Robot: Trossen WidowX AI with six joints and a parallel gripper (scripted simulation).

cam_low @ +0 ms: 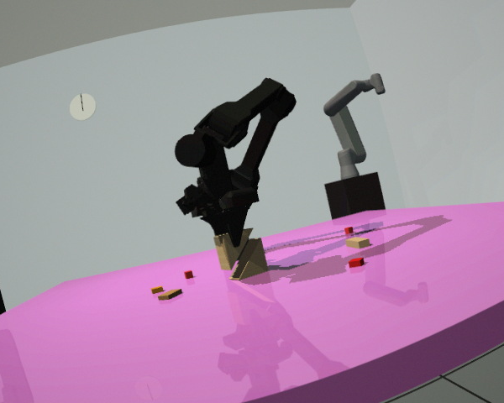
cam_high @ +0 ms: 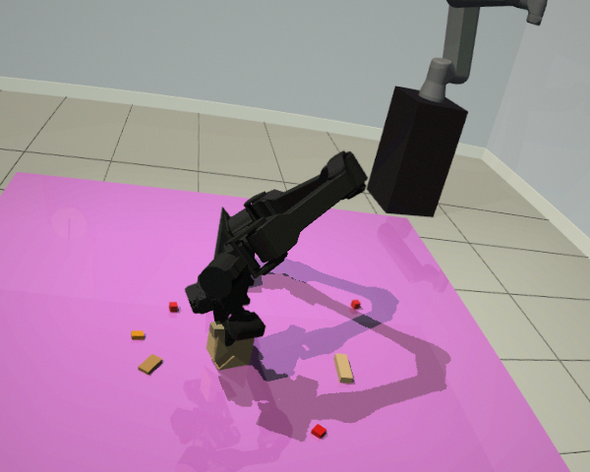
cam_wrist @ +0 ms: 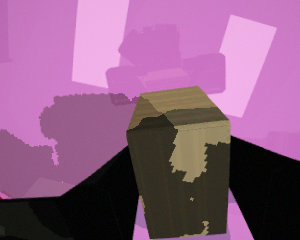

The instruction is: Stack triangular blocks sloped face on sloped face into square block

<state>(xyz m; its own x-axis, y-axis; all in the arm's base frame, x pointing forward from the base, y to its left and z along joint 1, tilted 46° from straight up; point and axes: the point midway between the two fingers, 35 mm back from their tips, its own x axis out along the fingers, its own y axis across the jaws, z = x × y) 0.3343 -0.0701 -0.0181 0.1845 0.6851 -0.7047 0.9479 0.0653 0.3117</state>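
My gripper (cam_high: 228,337) (cam_low: 234,242) (cam_wrist: 176,143) is shut on a tan triangular block (cam_high: 213,343) (cam_low: 223,255) (cam_wrist: 189,102), with a finger on each side of it. That block is held with its flat top up and its sloped face down, towards the other block. The lower triangular block (cam_high: 234,361) (cam_low: 256,259) stands on the table, its slope facing the held one. In the exterior view the held block's top is a little higher than the lower block's peak, and a narrow dark gap shows between the slopes. Whether they touch anywhere is unclear. The lower block cannot be made out in the wrist view.
The pink table (cam_high: 82,416) (cam_low: 113,347) also bears a tan flat block (cam_high: 149,364) (cam_low: 170,294) and an orange block (cam_high: 138,335) (cam_low: 156,290) to the left. A pale long block (cam_high: 343,369) (cam_low: 357,242) lies to the right. Small red blocks (cam_high: 173,307) (cam_high: 355,303) (cam_high: 319,431) lie around.
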